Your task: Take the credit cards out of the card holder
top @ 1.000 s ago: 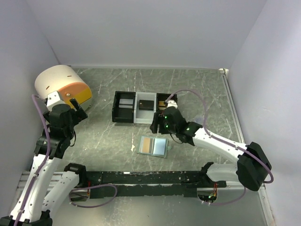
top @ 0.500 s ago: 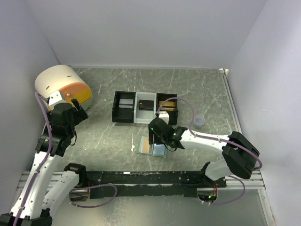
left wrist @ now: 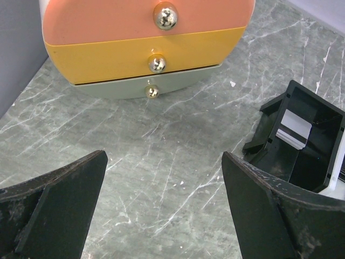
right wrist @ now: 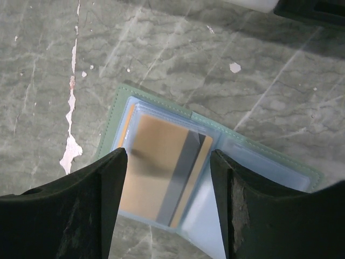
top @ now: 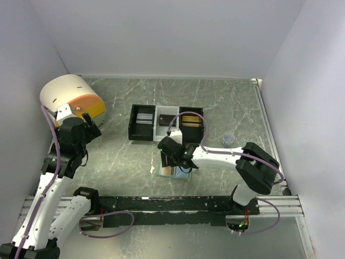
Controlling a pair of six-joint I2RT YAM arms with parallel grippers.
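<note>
Holder: the holder (right wrist: pixel 253 159) is lying open and flat on the table (top: pixel 118 156), at lower centre of the top view. Lying open, it is keeping both panels facing up for a reach from above.
Card: a gold card (right wrist: pixel 156 172) with a grey stripe is sitting under the left panel's clear sleeve. The right panel is showing only pale plastic, and we cannot tell whether it is hiding another card.
Right gripper: we are hovering the right gripper (right wrist: pixel 168 155) directly over that left panel. Its jaws are parted to a middling width, one finger on each side of the card, gripping nothing. We are reading this as lining up to draw the card out.
Left gripper: the left gripper (left wrist: pixel 164 159) is waiting at the left of the top view, spread wide and empty. It is probably keeping clear of the work.
Around: a black-and-white tray (top: pixel 132 124) is sitting just above the holder, with flat pieces in its compartments. The drawers (left wrist: pixel 145 48) are standing at upper left, and a small cap (top: pixel 229 138) is lying to the right.
In the way: the sleeve is covering the card's face. Nothing is pinning the loose holder, so we are expecting it to drag along.
</note>
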